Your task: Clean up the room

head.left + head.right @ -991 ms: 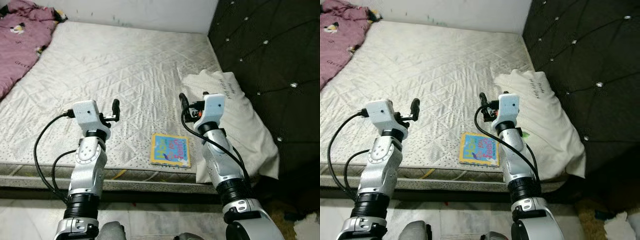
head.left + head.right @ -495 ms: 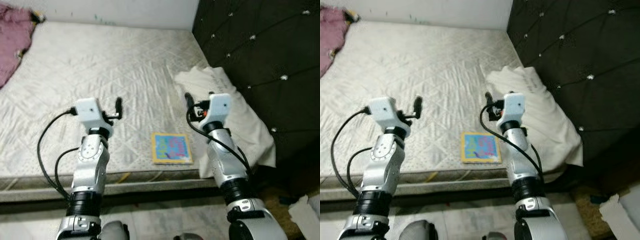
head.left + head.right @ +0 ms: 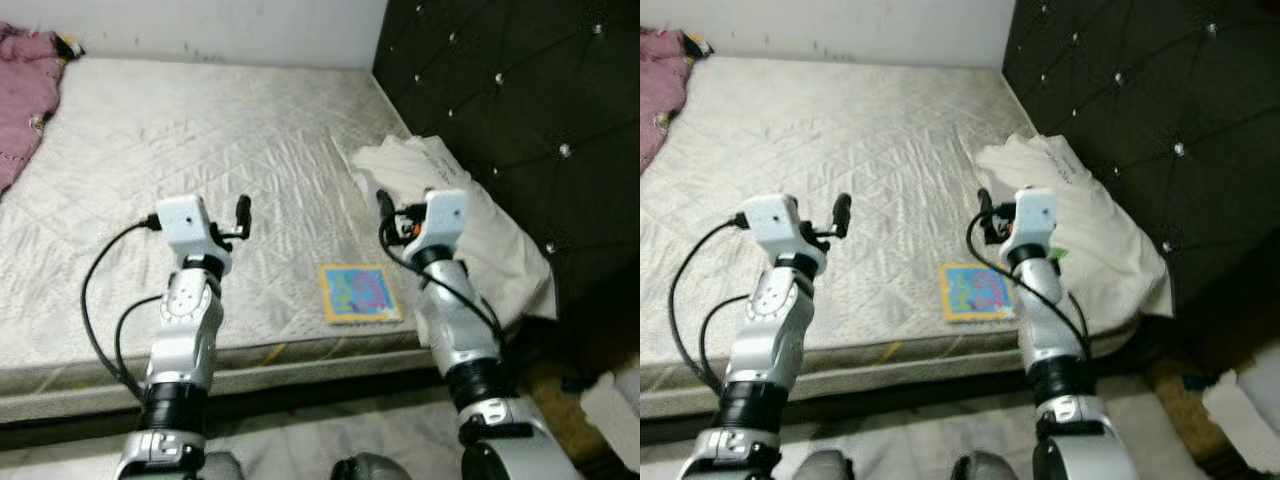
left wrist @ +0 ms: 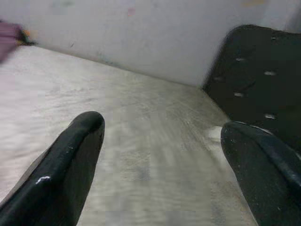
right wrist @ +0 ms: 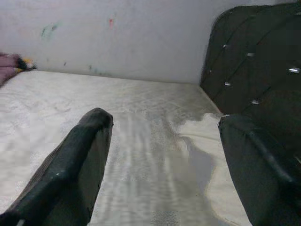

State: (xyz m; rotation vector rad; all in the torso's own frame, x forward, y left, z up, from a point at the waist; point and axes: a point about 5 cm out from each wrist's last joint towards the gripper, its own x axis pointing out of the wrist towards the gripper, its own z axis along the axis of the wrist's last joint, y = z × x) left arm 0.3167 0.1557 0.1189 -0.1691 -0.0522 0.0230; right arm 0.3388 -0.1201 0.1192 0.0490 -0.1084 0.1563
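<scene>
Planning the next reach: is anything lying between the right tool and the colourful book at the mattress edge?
Nothing visible. The right tool hangs open above the quilted grey mattress, and the colourful square book lies flat below it near the front edge. The white pillow sits beside the book, not across the path.

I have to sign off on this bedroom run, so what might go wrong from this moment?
The book lies flat near the mattress edge, so a grasp by the open right gripper may push it off onto the floor. The pillow sits right beside that arm and droops over the corner; a reach might drag it down. The open left gripper hovers above the bare quilting and could snag it if lowered.
</scene>
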